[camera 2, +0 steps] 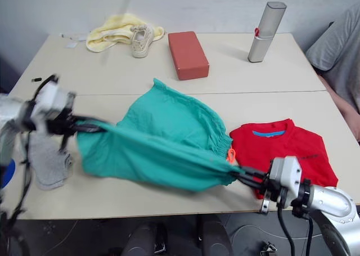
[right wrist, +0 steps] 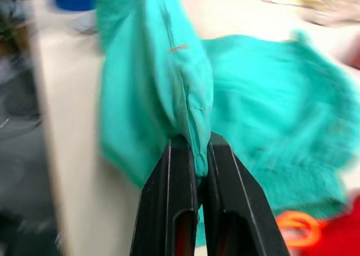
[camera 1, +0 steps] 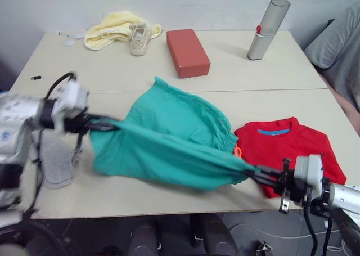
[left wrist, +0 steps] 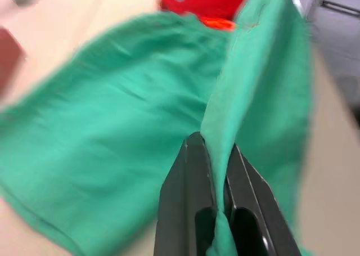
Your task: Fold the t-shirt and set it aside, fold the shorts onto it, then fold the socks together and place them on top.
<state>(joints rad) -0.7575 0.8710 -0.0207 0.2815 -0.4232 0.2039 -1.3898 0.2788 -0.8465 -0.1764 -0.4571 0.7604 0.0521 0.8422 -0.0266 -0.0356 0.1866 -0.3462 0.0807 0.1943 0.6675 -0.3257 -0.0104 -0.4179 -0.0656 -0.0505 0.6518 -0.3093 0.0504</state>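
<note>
Step in hand, by judgement: folding the teal-green fabric shorts [camera 1: 169, 138], with the bright red short-sleeved t-shirt [camera 1: 292, 146] already folded and lying flat at the lower right of the head view. The light grey knit socks [camera 1: 56, 160] lie at the lower left table edge, untouched.

The left gripper [camera 1: 95, 122], at the left of the frame, is clamped on one end of the shorts. The right gripper [camera 1: 260, 176], at the lower right, pinches the opposite end. Both arms are extended low, stretching a taut fold between them above the cream table [camera 1: 236, 76].

Next move likely requires laying the shorts down on the table beside the t-shirt.
</note>
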